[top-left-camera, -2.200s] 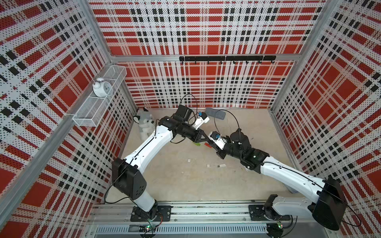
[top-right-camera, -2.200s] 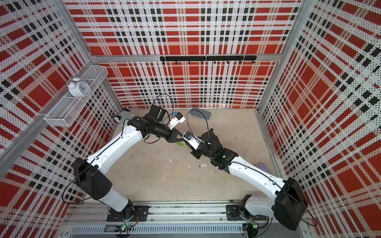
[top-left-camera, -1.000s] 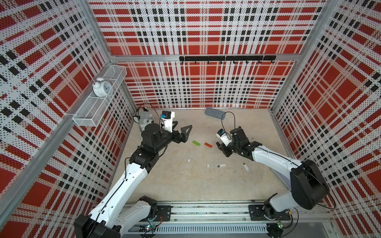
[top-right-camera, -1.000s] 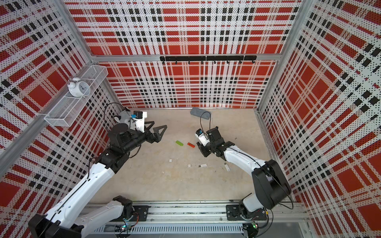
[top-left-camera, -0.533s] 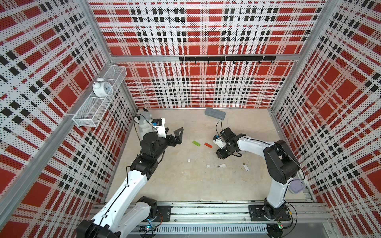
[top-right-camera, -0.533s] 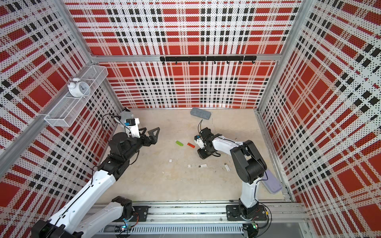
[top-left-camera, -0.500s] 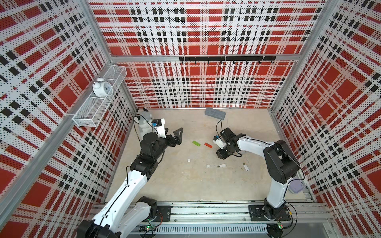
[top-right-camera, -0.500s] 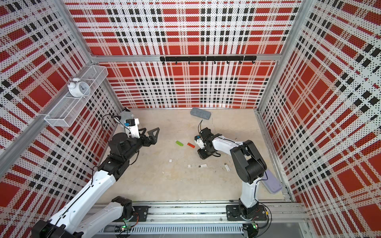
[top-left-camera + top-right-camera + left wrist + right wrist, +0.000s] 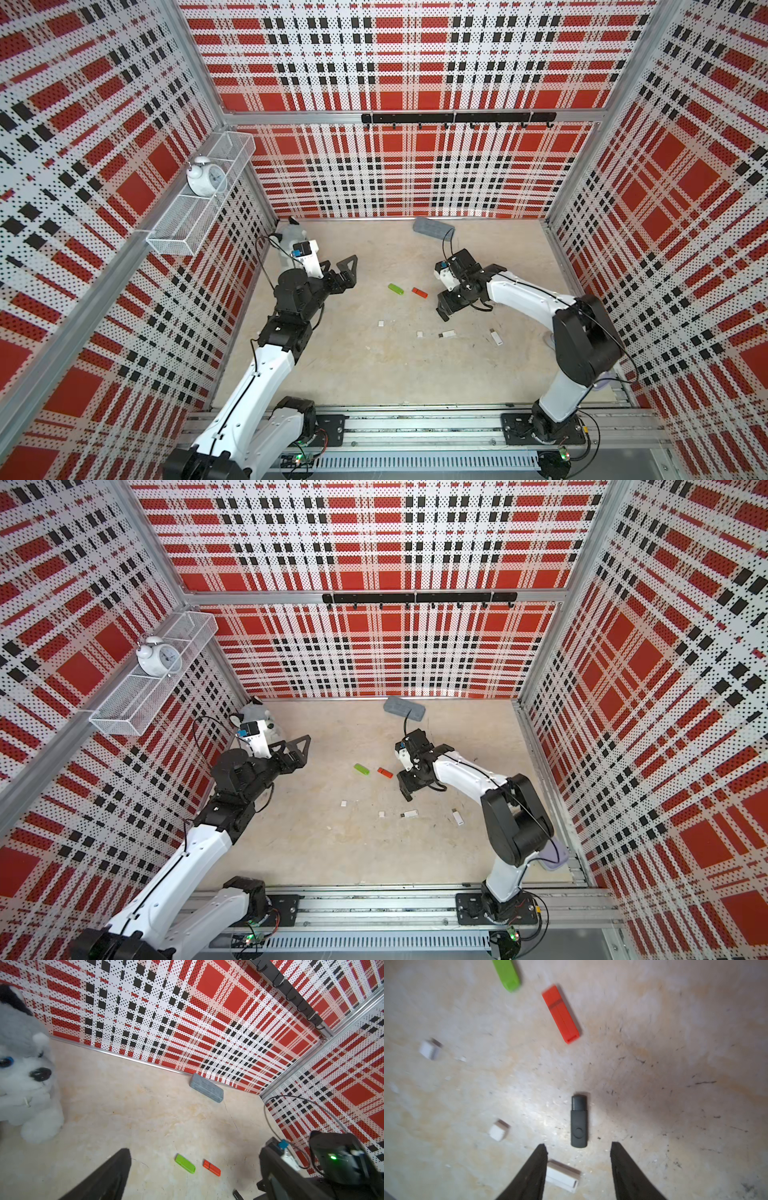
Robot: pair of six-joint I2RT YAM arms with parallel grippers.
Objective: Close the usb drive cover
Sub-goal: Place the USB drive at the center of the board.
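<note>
A black swivel usb drive (image 9: 579, 1121) lies flat on the beige table, a darker end sticking out of its cover. My right gripper (image 9: 578, 1146) hangs just short of it, open, with nothing between the fingers; in both top views it (image 9: 444, 309) (image 9: 405, 789) points down at the table and hides the drive. A green drive (image 9: 395, 289) (image 9: 506, 974) and a red drive (image 9: 419, 293) (image 9: 560, 1014) lie capped to its left. My left gripper (image 9: 351, 274) (image 9: 302, 750) is open and empty, raised at the table's left side.
Two white caps (image 9: 380, 323) (image 9: 420, 333) and two white drives (image 9: 448, 333) (image 9: 496, 337) are scattered nearer the front. A grey block (image 9: 432, 228) lies by the back wall. A plush husky (image 9: 25, 1076) sits in the back left corner.
Both arms were joined over the table's middle; the left arm has pulled back to the left. The right gripper has come down near the table, opened, and the black drive lies free.
</note>
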